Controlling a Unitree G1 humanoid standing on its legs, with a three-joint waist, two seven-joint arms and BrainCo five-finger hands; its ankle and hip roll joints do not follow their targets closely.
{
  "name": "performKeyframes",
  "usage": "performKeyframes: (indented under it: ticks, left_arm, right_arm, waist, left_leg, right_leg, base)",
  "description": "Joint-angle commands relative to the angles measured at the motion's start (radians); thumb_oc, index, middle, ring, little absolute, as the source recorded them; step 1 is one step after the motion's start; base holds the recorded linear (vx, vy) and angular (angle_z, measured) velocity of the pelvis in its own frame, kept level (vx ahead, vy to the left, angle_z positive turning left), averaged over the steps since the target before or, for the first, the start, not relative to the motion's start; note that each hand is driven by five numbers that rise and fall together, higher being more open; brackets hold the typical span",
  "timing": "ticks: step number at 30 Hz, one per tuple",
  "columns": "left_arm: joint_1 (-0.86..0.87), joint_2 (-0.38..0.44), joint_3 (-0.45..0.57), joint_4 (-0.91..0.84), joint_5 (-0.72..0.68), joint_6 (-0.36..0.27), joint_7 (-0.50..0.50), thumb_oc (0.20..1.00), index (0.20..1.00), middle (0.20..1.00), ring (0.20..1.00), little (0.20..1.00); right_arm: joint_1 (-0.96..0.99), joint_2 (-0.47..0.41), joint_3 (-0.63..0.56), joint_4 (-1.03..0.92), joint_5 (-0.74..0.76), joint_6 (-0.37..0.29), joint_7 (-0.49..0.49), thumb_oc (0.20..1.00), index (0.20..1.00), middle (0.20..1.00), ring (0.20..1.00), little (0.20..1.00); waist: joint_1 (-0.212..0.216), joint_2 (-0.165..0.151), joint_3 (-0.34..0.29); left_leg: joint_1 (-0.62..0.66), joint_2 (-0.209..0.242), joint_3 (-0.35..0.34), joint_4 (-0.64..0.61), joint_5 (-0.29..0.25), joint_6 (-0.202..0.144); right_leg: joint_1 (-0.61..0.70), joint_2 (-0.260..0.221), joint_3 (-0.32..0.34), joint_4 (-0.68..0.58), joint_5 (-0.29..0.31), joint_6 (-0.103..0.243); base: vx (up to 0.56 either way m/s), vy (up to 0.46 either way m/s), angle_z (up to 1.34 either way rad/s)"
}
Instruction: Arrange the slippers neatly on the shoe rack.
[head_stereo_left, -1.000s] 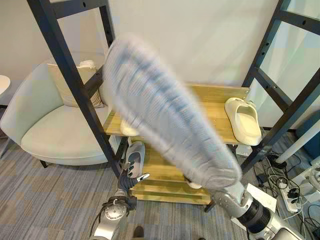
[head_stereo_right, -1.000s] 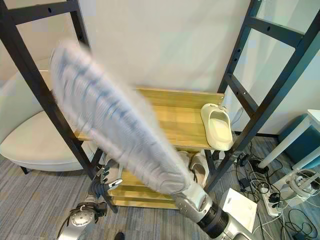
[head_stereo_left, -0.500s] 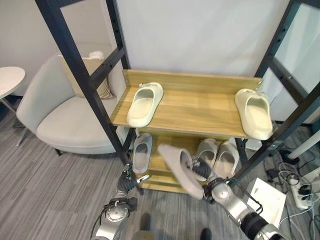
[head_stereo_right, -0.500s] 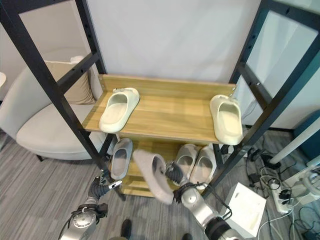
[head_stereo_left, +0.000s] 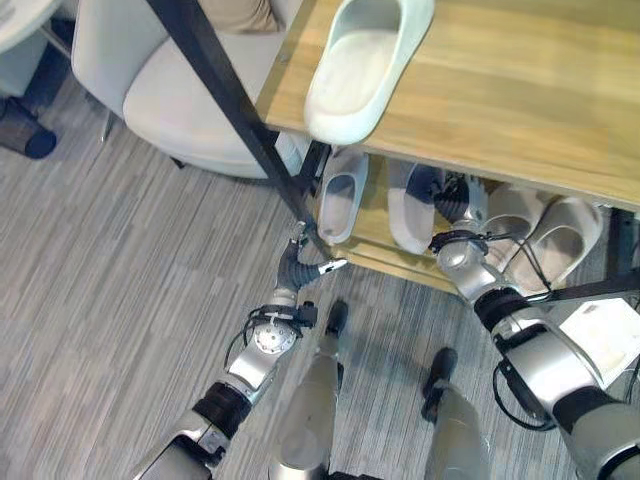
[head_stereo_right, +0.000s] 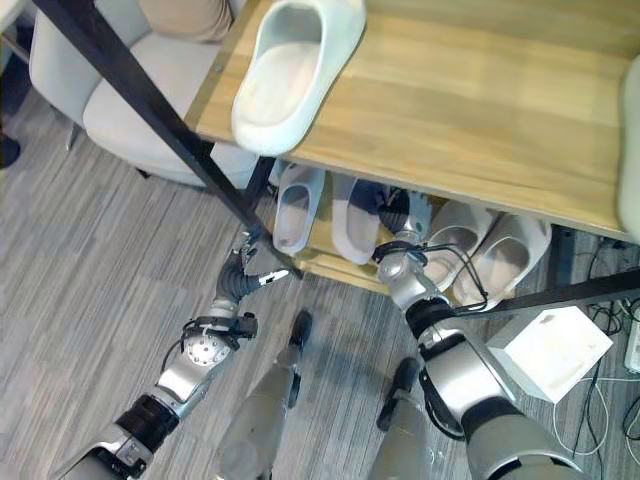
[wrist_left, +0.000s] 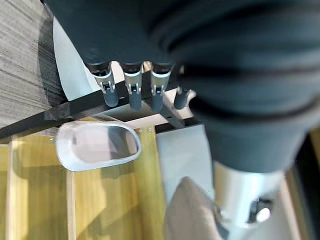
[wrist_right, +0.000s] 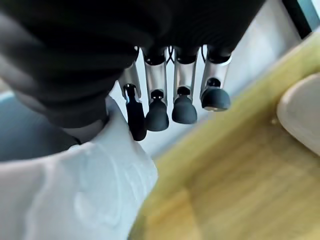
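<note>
My right hand (head_stereo_left: 458, 205) sets a grey slipper (head_stereo_left: 408, 207) on the lower shelf (head_stereo_left: 372, 240) beside its mate (head_stereo_left: 340, 195) — grip hidden, cannot tell — left hand (head_stereo_left: 300, 270) idle, fingers relaxed; alignment seemingly remains.

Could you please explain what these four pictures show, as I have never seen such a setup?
This is a humanoid robot with two arms. Two pictures come from cameras in its head, looking down; the other two from a camera on each wrist, showing that hand's fingers up close. Before it stands a wooden shoe rack. A cream slipper lies on the upper shelf. Below are a grey slipper and a beige pair. The right hand is at a second grey slipper there; its grip is unclear. The left hand hangs open, empty.
</note>
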Motion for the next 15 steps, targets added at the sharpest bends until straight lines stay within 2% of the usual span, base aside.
performKeyframes:
  ticks: [1, 11, 15]
  left_arm:
    - [-0.062, 0.019, -0.021, -0.089, 0.014, -0.062, 0.016, 1.0, 1.0, 1.0, 1.0, 1.0]
    - [-0.119, 0.019, -0.033, -0.102, 0.016, -0.054, 0.02, 1.0, 1.0, 1.0, 1.0, 1.0]
    - [-0.143, 0.014, -0.038, -0.115, 0.013, -0.055, 0.023, 1.0, 1.0, 1.0, 1.0, 1.0]
  right_arm:
    - [-0.103, -0.076, 0.02, 0.017, 0.016, 0.005, -0.04, 0.2, 0.2, 0.2, 0.2, 0.2]
    - [-0.17, -0.155, 0.084, 0.139, -0.013, 0.045, -0.027, 0.2, 0.2, 0.2, 0.2, 0.2]
    - [-0.23, -0.194, 0.1, 0.16, -0.011, 0.052, -0.038, 0.2, 0.2, 0.2, 0.2, 0.2]
  waist:
    - [0.032, -0.027, 0.03]
    - [0.051, -0.014, 0.072]
    - [0.059, 0.002, 0.083]
  left_leg:
    - [-0.033, 0.011, -0.003, 0.18, -0.177, 0.009]
    - [-0.081, -0.006, -0.027, 0.18, -0.176, 0.01]
    - [-0.105, -0.016, -0.029, 0.176, -0.171, 0.009]
  right_leg:
    - [0.083, -0.02, 0.008, 0.017, -0.119, 0.021]
    - [0.048, -0.028, -0.022, 0.026, -0.129, 0.024]
    - [0.026, -0.034, -0.029, 0.028, -0.13, 0.028]
  base:
    - [-0.04, -0.011, 0.16]
    - [-0.02, -0.006, 0.11]
    - [-0.01, 0.011, 0.11]
